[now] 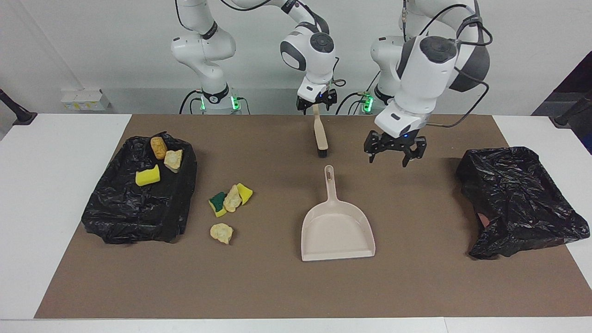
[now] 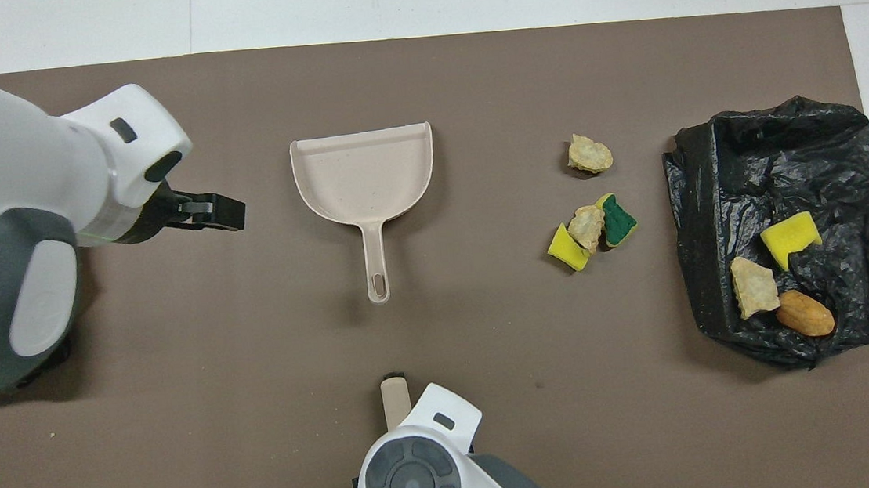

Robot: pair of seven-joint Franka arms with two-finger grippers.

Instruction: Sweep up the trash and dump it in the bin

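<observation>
Right hand point(image 1: 316, 104) open above brush point(image 1: 320, 134), hanging well away from dustpan point(image 1: 336, 229) handle. Left hand point(image 1: 393, 153), fingers apart, empty, above table. Trash point(image 1: 230, 200) lay beside bin point(image 1: 138, 199). Advice: left grips handle low, steadies pan before sweep.

- One beige dustpan point(image 1: 337, 227) lies on the brown mat point(image 1: 416, 286).
- One brush point(image 1: 320, 134), pale handle and dark head.
- Two black bags: one point(image 1: 138, 203) toward the right arm's end of the surface, one point(image 1: 518, 199) toward the left arm's end.
- Three pieces of trash in the first bag: one yellow sponge piece point(image 1: 147, 176), one pale bread-like lump point(image 1: 173, 159), one golden lump point(image 1: 158, 147).
- Four pieces on the mat: a cluster point(image 1: 231, 199) of two sponge pieces and one lump, and one lump apart point(image 1: 221, 232).
- Two arms, each with an empty gripper.
</observation>
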